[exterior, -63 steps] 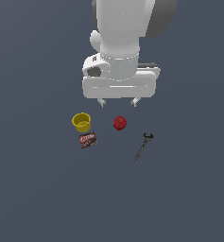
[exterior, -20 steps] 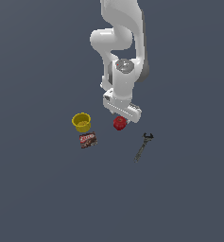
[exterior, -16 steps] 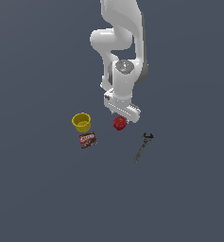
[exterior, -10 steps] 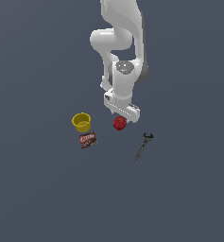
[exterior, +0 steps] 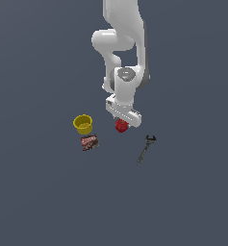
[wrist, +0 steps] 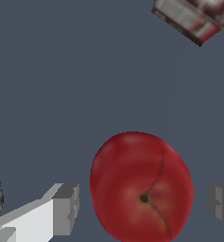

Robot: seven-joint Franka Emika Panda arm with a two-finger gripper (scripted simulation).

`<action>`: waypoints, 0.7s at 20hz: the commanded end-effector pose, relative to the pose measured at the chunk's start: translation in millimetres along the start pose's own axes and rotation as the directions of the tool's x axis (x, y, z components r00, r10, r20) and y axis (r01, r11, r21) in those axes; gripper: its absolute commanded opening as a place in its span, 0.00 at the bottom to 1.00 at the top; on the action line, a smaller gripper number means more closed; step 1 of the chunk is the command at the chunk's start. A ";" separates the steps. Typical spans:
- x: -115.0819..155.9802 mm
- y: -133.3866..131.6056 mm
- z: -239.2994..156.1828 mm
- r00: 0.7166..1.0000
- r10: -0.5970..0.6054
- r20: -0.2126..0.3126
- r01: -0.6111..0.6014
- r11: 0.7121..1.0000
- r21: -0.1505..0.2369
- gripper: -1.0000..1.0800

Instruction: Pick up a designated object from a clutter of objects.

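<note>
On the dark grey floor lie four small items — one yellow cup (exterior: 82, 123), one flat brown-red packet (exterior: 89, 142), one slim wrench (exterior: 145, 149) and one red apple-like ball (wrist: 142, 186). One gripper (wrist: 142, 205) is lowered over the ball; its two fingers (wrist: 66, 209) stand spread on either side — a gap shows between each pad and the fruit.

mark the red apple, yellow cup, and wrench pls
Glossy red round apple (wrist: 141, 189), wrist view, middle of its skin.
Yellow plastic cup (exterior: 82, 123), exterior view, on its rim.
Slim dark grey metal wrench (exterior: 145, 151), exterior view, mid-handle.
</note>
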State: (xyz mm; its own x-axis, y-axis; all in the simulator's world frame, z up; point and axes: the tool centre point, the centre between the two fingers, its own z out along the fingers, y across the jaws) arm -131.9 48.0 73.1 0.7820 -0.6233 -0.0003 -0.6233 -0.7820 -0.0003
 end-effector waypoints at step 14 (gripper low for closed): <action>0.1 -0.1 26.9 1.000 0.002 0.000 -0.002 1.000 0.000 0.00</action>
State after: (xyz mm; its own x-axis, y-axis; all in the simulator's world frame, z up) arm -132.1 48.0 45.9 0.7808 -0.6247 -0.0006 -0.6247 -0.7808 0.0003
